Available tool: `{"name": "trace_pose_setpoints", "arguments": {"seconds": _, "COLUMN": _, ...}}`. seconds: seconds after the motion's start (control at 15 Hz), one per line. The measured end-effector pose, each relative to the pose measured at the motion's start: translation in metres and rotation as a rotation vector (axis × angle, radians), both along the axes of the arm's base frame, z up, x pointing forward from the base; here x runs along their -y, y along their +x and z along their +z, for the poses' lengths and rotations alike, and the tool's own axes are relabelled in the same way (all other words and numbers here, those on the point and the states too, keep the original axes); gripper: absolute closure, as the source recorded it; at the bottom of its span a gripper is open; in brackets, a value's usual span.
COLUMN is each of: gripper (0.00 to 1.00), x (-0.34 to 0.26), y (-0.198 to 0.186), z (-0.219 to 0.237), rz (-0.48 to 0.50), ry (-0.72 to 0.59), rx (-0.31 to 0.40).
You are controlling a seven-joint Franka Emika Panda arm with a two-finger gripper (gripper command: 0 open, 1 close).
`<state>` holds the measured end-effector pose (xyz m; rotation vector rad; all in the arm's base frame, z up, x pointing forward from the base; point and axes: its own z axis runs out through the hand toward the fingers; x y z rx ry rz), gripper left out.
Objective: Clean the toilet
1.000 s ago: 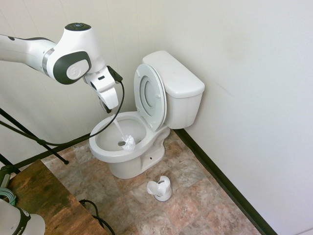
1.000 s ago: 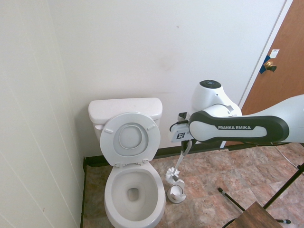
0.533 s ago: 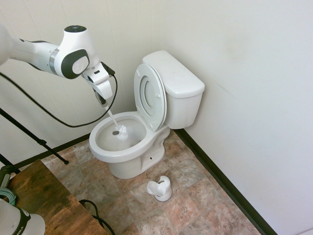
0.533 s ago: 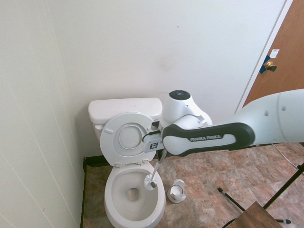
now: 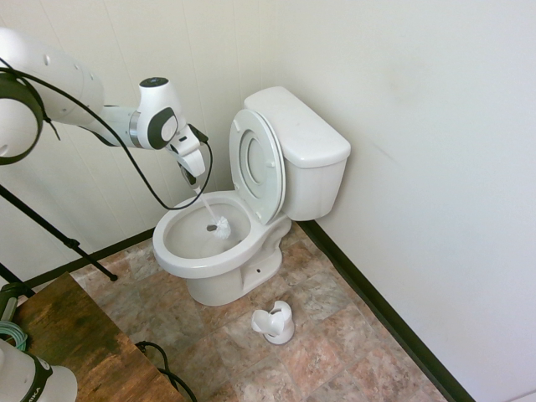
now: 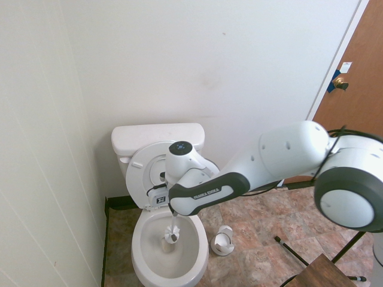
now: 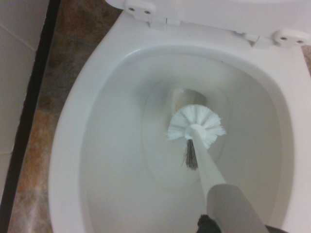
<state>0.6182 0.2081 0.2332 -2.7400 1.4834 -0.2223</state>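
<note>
White brush (image 5: 219, 225) held over toilet (image 5: 251, 209) bowl

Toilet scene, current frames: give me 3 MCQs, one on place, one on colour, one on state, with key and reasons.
1. Where is the brush head?
A. In the holder on the floor
B. Inside the toilet bowl
C. On the tank

2. What colour is the brush holder?
A. White
B. Blue
C. Black

3. How do the toilet seat and lid stand?
A. Both down
B. Seat down, lid up
C. Both raised against the tank

Key: 1 B, the wrist view shows the bristles over the drain in the bowl; 2 A, it is a white piece on the brown tiled floor; 3 C, both lean back on the tank, leaving the rim bare.
</note>
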Motion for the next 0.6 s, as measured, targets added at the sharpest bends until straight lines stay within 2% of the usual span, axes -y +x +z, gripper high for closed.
{"name": "trace_pose_setpoints", "arguments": {"seconds": 0.33, "gripper": 1.0, "x": -0.031, "y": 0.04, "z": -0.05, "rz": -0.043, "ry": -0.038, "rx": 0.041}}
{"name": "trace_pose_setpoints", "arguments": {"seconds": 0.6, "gripper": 1.0, "x": -0.056, "y": 0.05, "z": -0.071, "rz": -0.04, "ry": -0.047, "rx": 0.042}}
